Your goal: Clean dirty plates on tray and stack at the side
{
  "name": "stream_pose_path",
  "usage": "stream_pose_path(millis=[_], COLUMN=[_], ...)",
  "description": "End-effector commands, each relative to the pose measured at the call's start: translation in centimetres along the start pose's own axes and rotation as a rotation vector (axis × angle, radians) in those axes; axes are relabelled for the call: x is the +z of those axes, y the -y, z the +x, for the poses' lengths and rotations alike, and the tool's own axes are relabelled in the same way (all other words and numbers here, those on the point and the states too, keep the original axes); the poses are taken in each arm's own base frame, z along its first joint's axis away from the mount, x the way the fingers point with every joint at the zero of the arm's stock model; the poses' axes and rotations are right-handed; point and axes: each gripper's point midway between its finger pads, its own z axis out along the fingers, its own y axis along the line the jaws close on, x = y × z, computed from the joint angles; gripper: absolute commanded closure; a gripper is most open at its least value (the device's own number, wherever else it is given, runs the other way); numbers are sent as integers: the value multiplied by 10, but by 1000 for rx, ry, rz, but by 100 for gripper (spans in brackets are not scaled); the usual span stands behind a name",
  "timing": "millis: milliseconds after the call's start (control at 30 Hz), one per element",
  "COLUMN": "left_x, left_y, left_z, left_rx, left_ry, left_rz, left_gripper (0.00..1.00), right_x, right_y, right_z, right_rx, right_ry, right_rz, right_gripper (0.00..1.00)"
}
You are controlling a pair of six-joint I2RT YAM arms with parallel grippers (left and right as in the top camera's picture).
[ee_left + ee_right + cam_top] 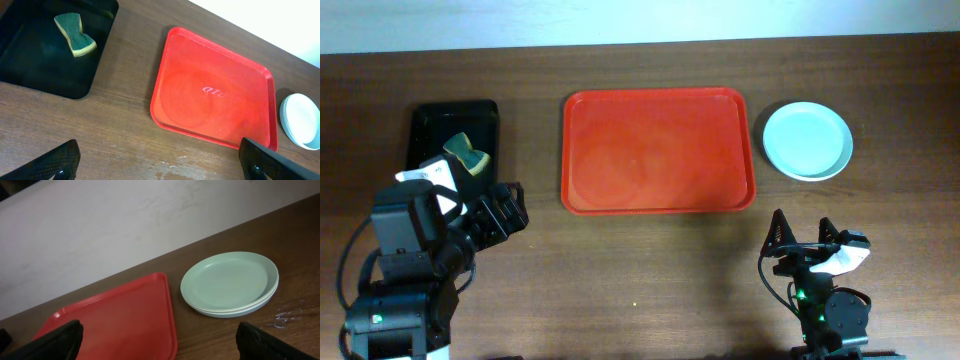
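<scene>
You are looking at the plates (227, 282) sitting stacked on the desk (620, 280) just right of the tray (658, 150) — the tray itself is lying bare. Your left fingers (55, 165) and right fingers (270, 342) are both standing wide apart, holding nothing. The plates are reading as light, stiff and glossy — likely slipping under a flat pinch. You are probably best taking the top one by its raised near rim; the stack is nesting closely, leaving little gap.

Stacked plates (229, 282), mint-green on top, on table (300, 240) just beside tray (125, 317).
</scene>
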Motion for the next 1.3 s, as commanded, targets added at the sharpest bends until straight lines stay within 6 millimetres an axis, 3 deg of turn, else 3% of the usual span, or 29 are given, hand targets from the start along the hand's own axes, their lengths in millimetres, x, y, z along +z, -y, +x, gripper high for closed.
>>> stream_pose_path(millis=[0, 300, 367, 400, 467, 533, 600, 633, 767, 833, 967, 1033, 1133, 1200, 1267], left_x=[0, 4, 5, -4, -21, -51, -63, -62, -32, -20, 3, 26, 32, 51, 61], left_y=[1, 0, -11, -27, -33, -41, -41, -32, -2, 3, -13, -20, -35, -53, -56], left_z=[2, 3, 1, 6, 37, 72, 75, 73, 67, 67, 45, 53, 53, 69, 79], left_rx=[15, 13, 16, 62, 374, 549, 549, 558, 606, 624, 385, 300, 233, 214, 234], left_ry=[-3, -15, -8, 20, 19, 191, 308, 371, 556, 644, 811, 844, 826, 728, 669], left_rz=[5, 1, -63, -150, -153, -118, -100, -47, 146, 193, 179, 225, 156, 74, 63], left_gripper=[1, 1, 0, 1, 1, 1, 1, 1, 1, 1, 1, 1, 1, 1, 0], right_x=[0, 0, 0, 0, 0, 0, 0, 0, 0, 0, 0, 0, 0, 0, 0], right_y=[3, 3, 3, 3, 3, 3, 3, 3, 3, 3, 3, 3, 3, 3, 3], right_z=[2, 2, 2, 2, 2, 2, 2, 2, 2, 2, 2, 2, 2, 2, 2], right_rx=[-13, -14, -13, -13, -13, -13, -14, -13, -13, -13, -14, -13, -14, -14, -13], right_ry=[0, 0, 0, 0, 0, 0, 0, 0, 0, 0, 0, 0, 0, 0, 0], right_rz=[10, 10, 10, 10, 10, 10, 10, 10, 10, 10, 10, 10, 10, 10, 10], right_gripper=[1, 1, 1, 1, 1, 1, 1, 1, 1, 1, 1, 1, 1, 1, 1])
